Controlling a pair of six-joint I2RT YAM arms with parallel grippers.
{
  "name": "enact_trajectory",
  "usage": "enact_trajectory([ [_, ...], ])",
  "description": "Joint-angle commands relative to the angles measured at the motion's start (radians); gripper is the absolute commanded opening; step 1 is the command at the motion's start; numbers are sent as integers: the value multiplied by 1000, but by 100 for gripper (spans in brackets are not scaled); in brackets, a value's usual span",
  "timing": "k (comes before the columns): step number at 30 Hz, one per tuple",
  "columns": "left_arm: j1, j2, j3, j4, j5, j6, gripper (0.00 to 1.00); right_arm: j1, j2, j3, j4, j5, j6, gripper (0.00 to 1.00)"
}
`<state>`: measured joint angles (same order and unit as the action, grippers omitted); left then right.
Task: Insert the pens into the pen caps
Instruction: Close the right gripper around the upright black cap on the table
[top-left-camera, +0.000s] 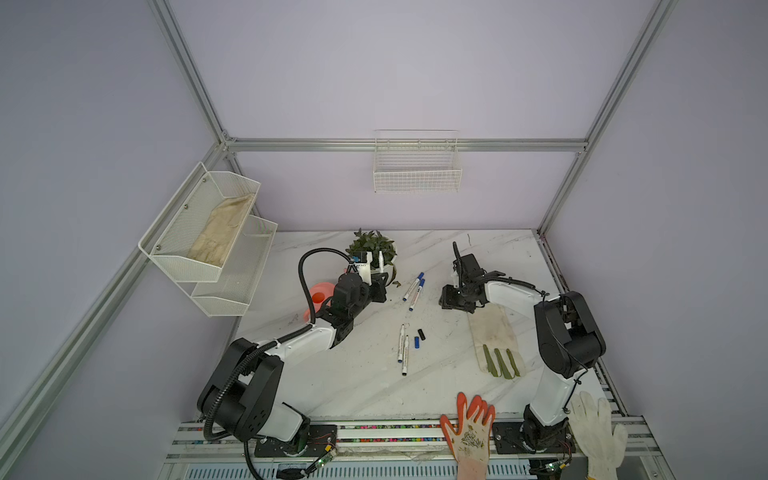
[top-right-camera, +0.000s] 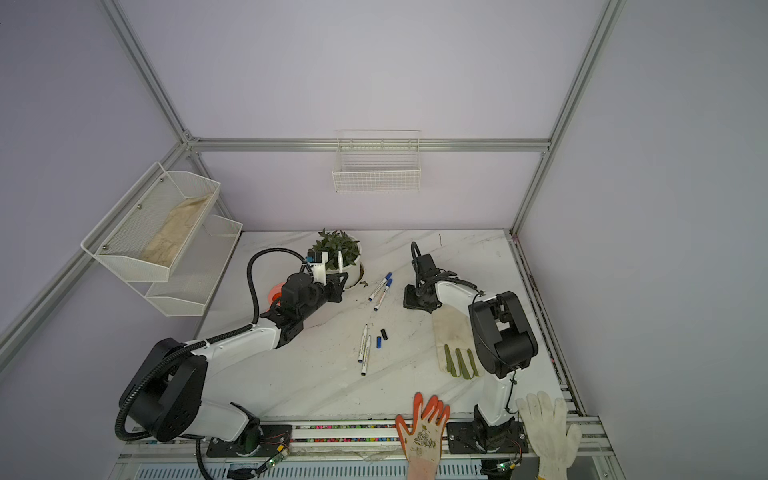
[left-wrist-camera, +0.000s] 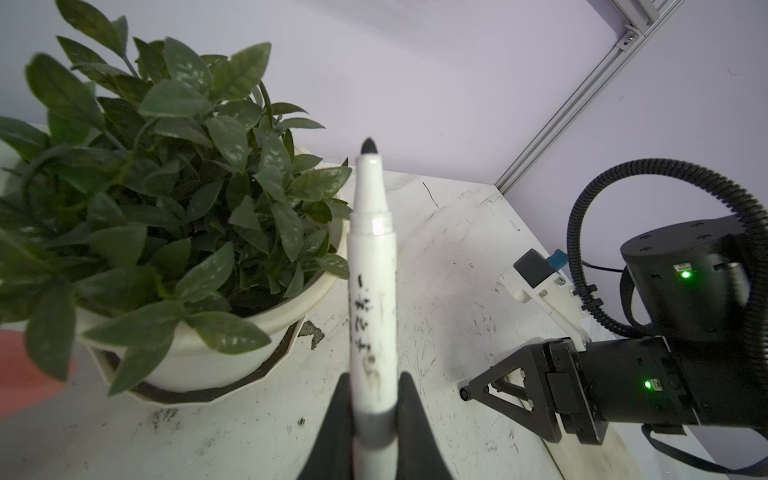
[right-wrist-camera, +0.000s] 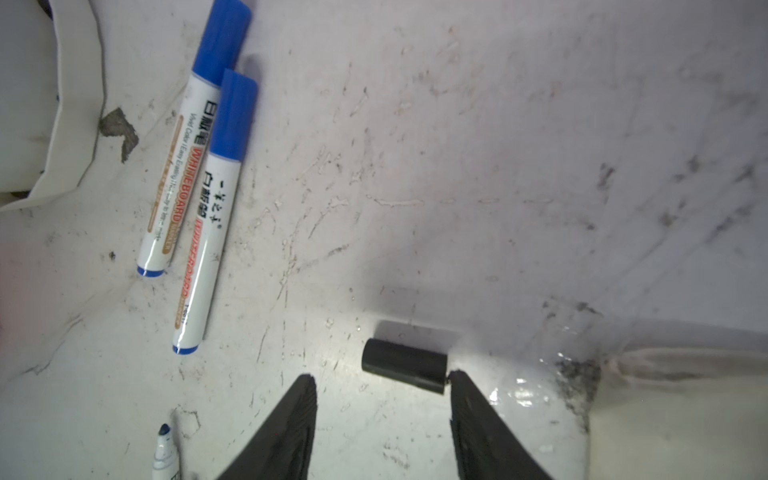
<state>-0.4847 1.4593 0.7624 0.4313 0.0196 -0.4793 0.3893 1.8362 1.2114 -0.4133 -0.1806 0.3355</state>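
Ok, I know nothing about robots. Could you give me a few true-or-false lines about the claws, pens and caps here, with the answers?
1. The left gripper grips an uncapped pen with a black tip. True.
2. The right gripper is clamped on a black cap. False: its jaws stand open, and the cap lies on the table with one fingertip at its end.
3. Two blue-capped pens lie side by side on the table. True.
4. The potted plant stands beside the right gripper. False: it stands next to the left gripper.
5. Every pen on the table already wears a cap. False: two bare pens lie near a loose blue cap.
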Motion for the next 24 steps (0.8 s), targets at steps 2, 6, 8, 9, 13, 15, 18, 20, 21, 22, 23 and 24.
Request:
enact_trajectory([
  [2, 5, -11, -32, 49, 13, 2, 0, 6, 22, 79, -177, 146, -183, 55],
  [6, 5, -10, -44, 69, 9, 2, 0, 6, 45, 120, -209, 234, -294, 55],
  [8, 6, -7, -45, 76, 11, 2, 0, 8, 54, 133, -206, 212, -336, 54],
  [9, 5, -6, -46, 75, 13, 5, 0, 10, 56, 138, -202, 191, -364, 54],
  [13, 5, -10, -44, 75, 16, 13, 0, 21, 80, 167, -200, 181, -474, 54],
  [15, 5, -11, -44, 75, 14, 17, 0, 21, 102, 189, -194, 177, -530, 54],
  [18, 5, -15, -42, 73, 13, 23, 0, 22, 147, 231, -188, 170, -579, 54],
  [20, 5, -19, -36, 64, 8, 25, 0, 21, 184, 259, -190, 182, -614, 54],
  [21, 6, -23, -31, 57, 6, 28, 0, 20, 209, 276, -195, 189, -626, 54],
  [22, 5, -25, -28, 51, 4, 30, 0, 19, 228, 288, -190, 196, -641, 55],
  [23, 5, -28, -26, 48, 0, 30, 0, 18, 248, 300, -177, 211, -663, 55],
  [24, 5, -31, -24, 47, -3, 34, 0, 13, 266, 313, -162, 220, -676, 55],
])
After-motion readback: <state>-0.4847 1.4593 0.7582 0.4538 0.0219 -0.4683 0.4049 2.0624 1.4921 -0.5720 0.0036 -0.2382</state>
